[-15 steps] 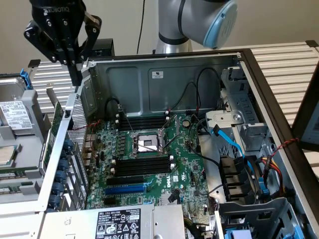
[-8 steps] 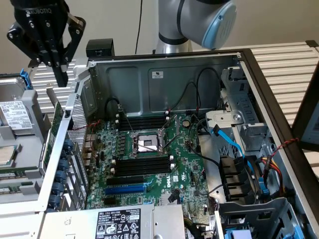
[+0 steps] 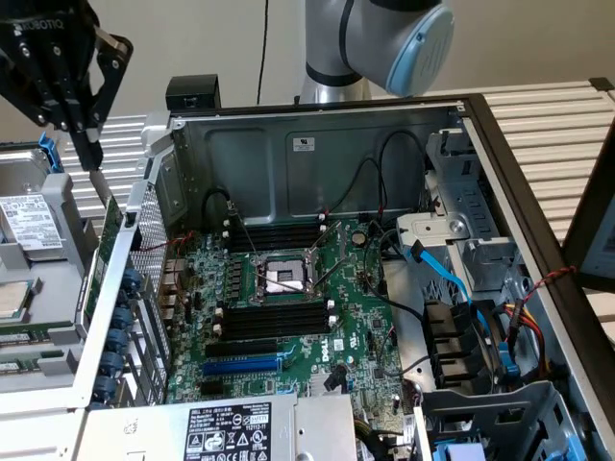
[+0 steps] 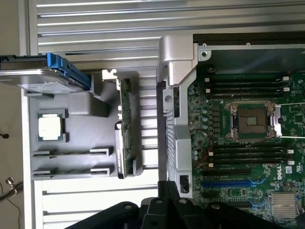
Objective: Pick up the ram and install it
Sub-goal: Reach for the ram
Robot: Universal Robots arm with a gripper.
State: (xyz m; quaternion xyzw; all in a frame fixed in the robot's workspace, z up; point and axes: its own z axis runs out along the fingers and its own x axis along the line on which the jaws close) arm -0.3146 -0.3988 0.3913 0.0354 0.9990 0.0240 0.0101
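1. Wrist view: claw (image 4: 169, 191) closed, nothing btwn its fingers. Ram (image 4: 125, 126) stands on edge in a holder of the gray tray (image 4: 76, 102), out ahead of claw, apart, untouched.
2. Same view: CPU chip (image 4: 50, 128) & hard drive (image 4: 43, 78) sit on same tray, past the ram from claw. On claw's other side is the open PC case (image 4: 177, 62) w/ motherboard (image 4: 238, 193); its black memory slots (image 4: 248, 155) look empty.
3. Handling (judgement): ram prob light, stiff, thin, fragile, w/ smooth faces that could slip. Best hold looks like the exposed long top edge near mid-length, pinched across the thickness, off chips & contacts.
4. Exterior view: claw hangs above tray, outside the case wall. Ram is below its fingertips & a bit aside, w/ a clear gap.
5. Surface (image 4: 95, 28): pale, slatted, carries tray & case. Room: plain light wall behind. Cables inside case are well away from claw.
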